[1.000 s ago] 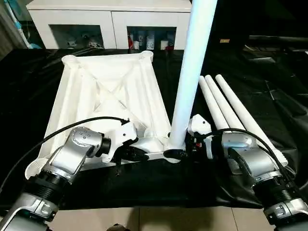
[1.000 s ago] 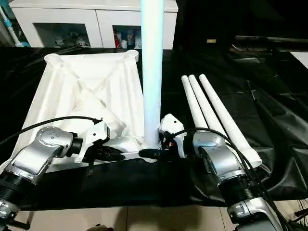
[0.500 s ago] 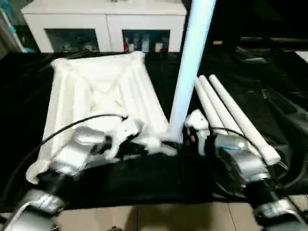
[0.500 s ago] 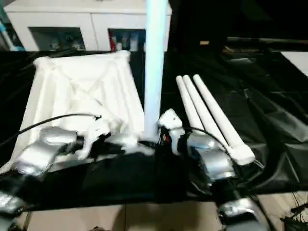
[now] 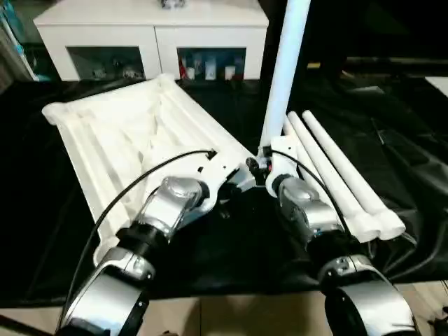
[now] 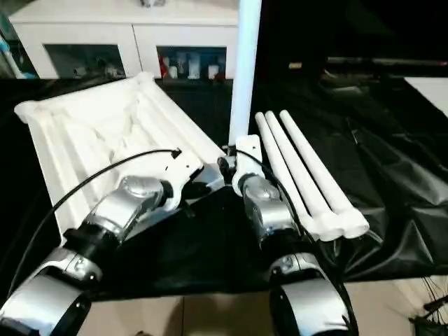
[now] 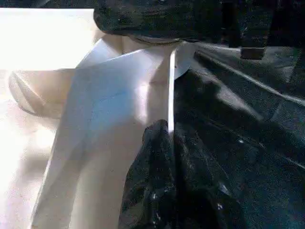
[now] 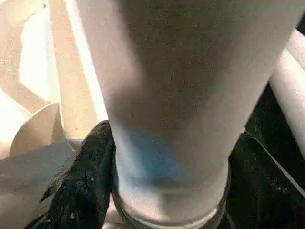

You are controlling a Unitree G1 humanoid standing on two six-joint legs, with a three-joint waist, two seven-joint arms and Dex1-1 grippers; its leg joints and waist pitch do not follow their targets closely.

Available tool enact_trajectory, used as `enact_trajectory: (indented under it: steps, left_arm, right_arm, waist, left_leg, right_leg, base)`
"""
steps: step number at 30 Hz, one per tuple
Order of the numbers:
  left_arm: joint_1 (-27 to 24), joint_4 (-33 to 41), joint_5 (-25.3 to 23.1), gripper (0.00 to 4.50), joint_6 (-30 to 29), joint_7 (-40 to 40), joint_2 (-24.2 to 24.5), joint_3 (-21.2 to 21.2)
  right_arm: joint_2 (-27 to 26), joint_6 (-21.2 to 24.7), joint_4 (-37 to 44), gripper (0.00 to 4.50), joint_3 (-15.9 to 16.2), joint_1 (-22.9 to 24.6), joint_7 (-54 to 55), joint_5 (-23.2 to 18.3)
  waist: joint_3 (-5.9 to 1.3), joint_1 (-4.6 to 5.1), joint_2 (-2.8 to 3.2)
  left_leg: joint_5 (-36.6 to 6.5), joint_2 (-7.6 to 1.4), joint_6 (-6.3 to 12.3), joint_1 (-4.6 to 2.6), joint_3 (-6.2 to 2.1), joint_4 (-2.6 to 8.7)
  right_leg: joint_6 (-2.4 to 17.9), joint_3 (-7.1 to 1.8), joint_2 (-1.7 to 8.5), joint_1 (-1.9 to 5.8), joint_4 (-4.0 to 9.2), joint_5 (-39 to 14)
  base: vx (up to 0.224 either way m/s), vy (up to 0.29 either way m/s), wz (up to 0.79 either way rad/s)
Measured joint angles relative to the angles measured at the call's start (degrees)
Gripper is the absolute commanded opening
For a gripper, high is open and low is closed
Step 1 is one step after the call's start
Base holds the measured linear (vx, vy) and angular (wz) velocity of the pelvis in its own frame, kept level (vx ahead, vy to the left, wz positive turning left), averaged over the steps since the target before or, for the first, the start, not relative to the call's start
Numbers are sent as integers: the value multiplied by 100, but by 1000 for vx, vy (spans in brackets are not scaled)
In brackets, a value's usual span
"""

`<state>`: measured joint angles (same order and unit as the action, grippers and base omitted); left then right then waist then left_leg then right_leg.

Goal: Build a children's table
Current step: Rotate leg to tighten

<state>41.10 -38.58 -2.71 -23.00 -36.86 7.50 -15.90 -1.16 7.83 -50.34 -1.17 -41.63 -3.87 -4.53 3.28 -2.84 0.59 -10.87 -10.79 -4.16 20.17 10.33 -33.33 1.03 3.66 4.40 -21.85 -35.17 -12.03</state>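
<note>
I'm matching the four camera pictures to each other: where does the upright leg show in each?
Left eye: upright leg right of centre, rising to the top.
Right eye: centre.
Left wrist: cannot tell.
Right wrist: close up, between the right gripper fingers.
Shared landmark: tabletop.

We count one white tabletop (image 5: 119, 133) and four white legs: one standing upright (image 5: 283, 77) and three lying side by side (image 5: 336, 175). We also see one white cabinet (image 5: 150, 31) and two grippers, the left gripper (image 5: 234, 187) and the right gripper (image 5: 264, 166).
</note>
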Motion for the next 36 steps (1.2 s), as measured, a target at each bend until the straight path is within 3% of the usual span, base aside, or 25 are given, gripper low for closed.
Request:
enact_trajectory:
  steps: [2,4,8,16,20,24,36]
  left_arm:
    - [5,-9,-45,0,49,21,-3,0]
    - [5,-8,-46,0,72,21,9,0]
    - [-29,18,-74,0,201,30,239,29]
    - [-435,714,-11,0,301,-635,662,27]
    - [-668,1054,159,0,437,-1283,1017,12]
    - [-952,1343,374,0,703,-2050,1435,-22]
    - [-1274,1863,668,0,728,-3319,2013,-199]
  right_arm:
    - [-18,-105,-118,272,-62,-56,-16,7]
    - [-16,-221,-180,328,-81,-57,-80,-9]
    - [-19,-411,-108,376,47,101,-626,-21]
    - [449,42,1139,432,328,669,-1915,-260]
    - [1110,200,2031,432,736,1100,-2903,-266]
    - [1687,249,2477,432,915,1340,-3897,-367]
    - [2582,303,3260,432,1422,1672,-5793,-612]
  waist:
    - [0,-2,0]
    - [0,-3,0]
    - [4,64,-5]
    - [6,85,-5]
    - [6,26,-5]
    - [6,17,-6]
    - [25,-99,-39]
  left_leg:
    - [0,0,0,0,0,8]
    - [0,0,0,-1,0,15]
    - [0,-2,0,19,-2,36]
    - [19,-7,29,31,-1,66]
    - [19,-7,35,41,1,71]
    - [20,-8,36,84,3,65]
    - [14,-8,44,94,6,30]
  right_leg:
    - [0,0,0,0,1,0]
    - [0,1,0,-1,0,0]
    - [-1,10,-2,-10,1,0]
    - [-21,13,-13,-43,15,-14]
    - [-22,13,-12,-72,15,-24]
    - [-22,12,-12,-101,5,-23]
    - [-20,12,-4,-108,2,-22]
  base:
    - [0,0,0]
    - [0,0,0]
    - [0,0,0]
    - [0,0,0]
    - [0,0,0]
    - [0,0,0]
    - [0,0,0]
